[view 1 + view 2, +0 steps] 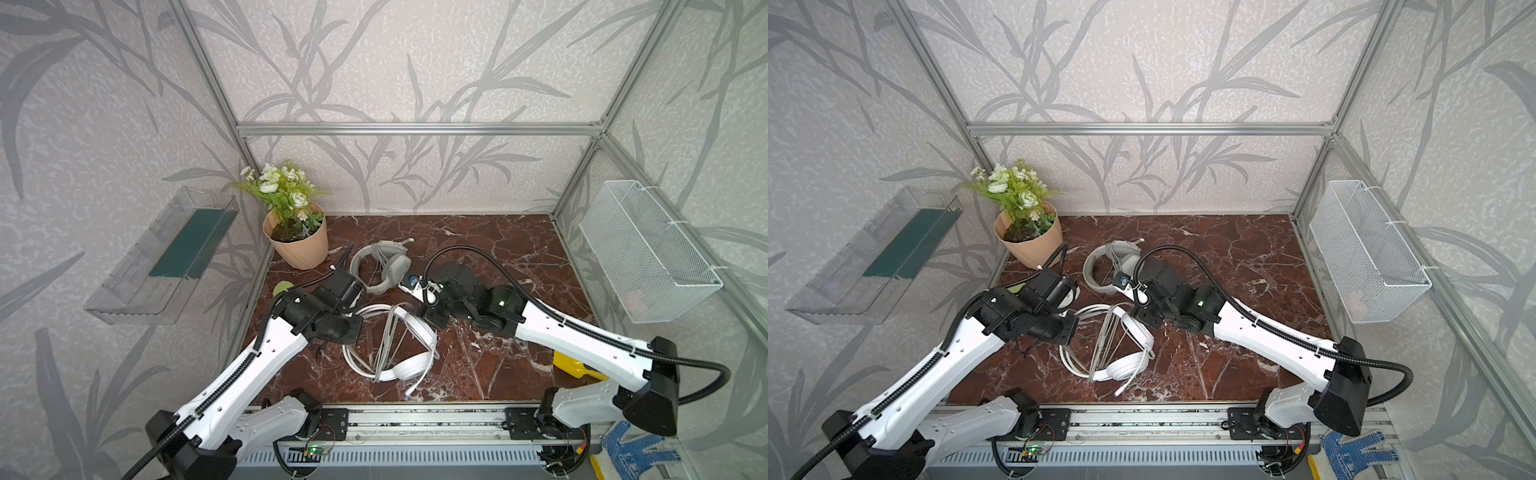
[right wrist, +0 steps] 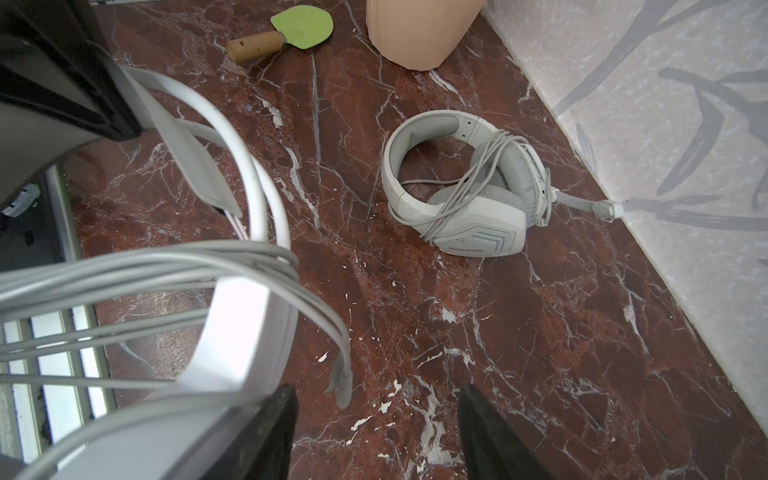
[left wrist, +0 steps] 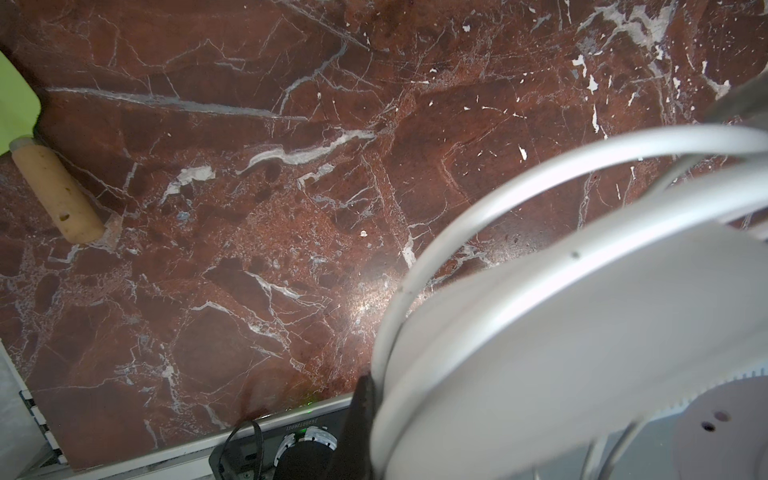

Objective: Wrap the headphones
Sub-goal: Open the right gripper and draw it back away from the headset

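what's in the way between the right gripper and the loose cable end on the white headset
Nothing visible. The right gripper stands open, and the cable end hangs just ahead of its jaws over bare table. The white headset stands off to one side, not between them.

tabletop (image 1: 498,257) showing glossy red-brown marble, white headset (image 1: 409,365) looking smooth glossy plastic, greyish-white headset (image 2: 478,228) looking matt with padded cushions, basket (image 1: 648,257) showing white wire mesh, spatula handle (image 2: 255,46) looking smooth, light wood
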Robot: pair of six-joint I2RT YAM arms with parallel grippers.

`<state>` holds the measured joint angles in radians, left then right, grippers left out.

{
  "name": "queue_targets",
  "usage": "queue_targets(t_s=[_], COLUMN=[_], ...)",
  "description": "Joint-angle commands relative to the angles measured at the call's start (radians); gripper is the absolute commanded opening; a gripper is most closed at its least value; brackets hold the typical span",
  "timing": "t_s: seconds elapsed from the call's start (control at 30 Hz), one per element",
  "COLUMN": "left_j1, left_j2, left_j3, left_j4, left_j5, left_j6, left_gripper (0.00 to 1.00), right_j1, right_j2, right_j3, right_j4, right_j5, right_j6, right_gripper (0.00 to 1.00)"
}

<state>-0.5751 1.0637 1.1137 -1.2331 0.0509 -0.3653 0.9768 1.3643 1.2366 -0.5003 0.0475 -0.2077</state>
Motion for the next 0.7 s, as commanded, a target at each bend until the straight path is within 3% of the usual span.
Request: queue_targets(t_s=[0.0, 0.17, 0.4, 0.5, 0.67], left_j1=[-0.001, -0.001, -0.001, 0.0, 0.0], left_j2=[0.007, 0.019, 0.041, 0.062, 0.134], left_j3=[0.06, 0.07, 0.074, 0.083, 0.093], left_j4=[0.039, 0.038, 0.049, 0.064, 0.092], left_j5=[0.022, 0.022, 0.029, 0.025, -0.032], left_j6=[-0.004, -0.003, -0.007, -0.013, -0.04], left_gripper=[0.0, 0.0, 0.0, 0.0, 0.0], right_j1=[-0.012, -0.071, -0.179, -0.194, -0.237], right_j2=[-0.06, -0.152, -0.315, -0.389, -0.494], right_j3=[-0.004, -0.031, -0.081, -0.095, -0.168], right_j4=[-0.003, 0.024, 0.069, 0.058, 0.023], right_j5=[-0.004, 0.033, -0.025, 0.063, 0.146], right_j6=[0.049, 0.132, 0.274, 0.285, 0.303], right_gripper=[0.68, 0.79, 0.89, 0.95, 0.97])
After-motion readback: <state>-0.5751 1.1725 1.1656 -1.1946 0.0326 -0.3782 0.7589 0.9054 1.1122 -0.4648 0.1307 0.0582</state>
